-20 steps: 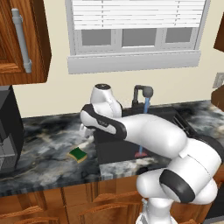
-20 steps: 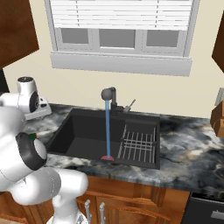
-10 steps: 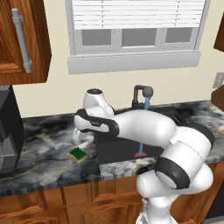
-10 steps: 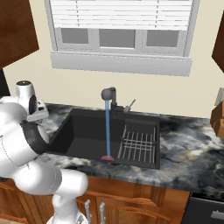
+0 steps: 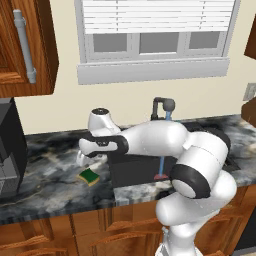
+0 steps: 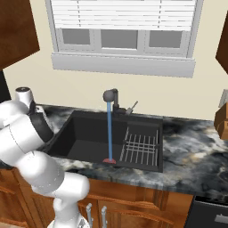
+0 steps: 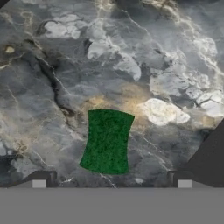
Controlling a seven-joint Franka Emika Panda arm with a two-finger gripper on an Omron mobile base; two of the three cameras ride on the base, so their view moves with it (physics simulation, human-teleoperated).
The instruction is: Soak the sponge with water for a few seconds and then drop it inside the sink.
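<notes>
Hovering over counter (image 7: 52,87), fingers (image 7: 39,180) spread apart, nothing between them. Sponge (image 7: 106,141) flat on marble just beyond the tips, centred between them, green side up, untouched. Further off to the fingers' right, sink (image 6: 80,129) with water (image 6: 109,129) running from faucet (image 6: 110,95) onto red drain mark (image 6: 108,160); wire rack (image 6: 140,144) beyond the stream.
</notes>
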